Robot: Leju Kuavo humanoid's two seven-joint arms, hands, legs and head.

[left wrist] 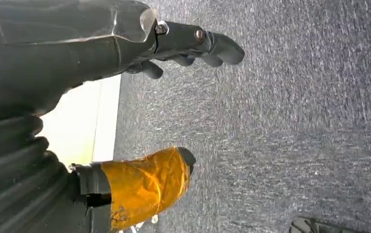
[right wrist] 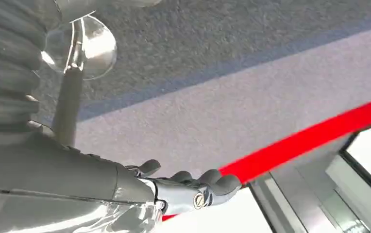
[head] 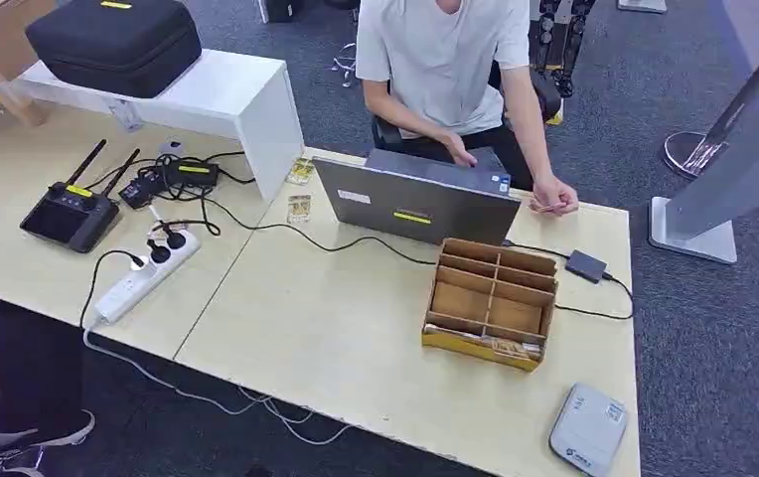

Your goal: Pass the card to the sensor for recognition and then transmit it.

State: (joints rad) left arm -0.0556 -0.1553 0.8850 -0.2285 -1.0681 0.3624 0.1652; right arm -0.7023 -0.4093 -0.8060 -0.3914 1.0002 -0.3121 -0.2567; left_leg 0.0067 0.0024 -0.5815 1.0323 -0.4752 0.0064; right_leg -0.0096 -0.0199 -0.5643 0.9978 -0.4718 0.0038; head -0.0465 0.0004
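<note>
A cardboard organizer box point(head: 493, 298) stands on the light wooden table point(head: 336, 338), with cards point(head: 495, 346) lying in its front slot. A small dark sensor box point(head: 585, 265) sits behind it, its cable running to the laptop point(head: 417, 204). My left hand point(left wrist: 174, 43) hangs over grey carpet, fingers apart from the orange-taped thumb point(left wrist: 144, 187), holding nothing. My right hand point(right wrist: 183, 189) also hangs free above carpet with a red stripe, and it is empty. A person point(head: 445, 60) sits behind the laptop, one hand resting on the table edge.
A grey-white device point(head: 588, 429) lies at the table's near right corner. A power strip point(head: 142, 278), cables, a black controller point(head: 68, 214) and a white shelf point(head: 227, 89) with a black case are on the left. A stand base point(head: 693, 234) is on the floor at right.
</note>
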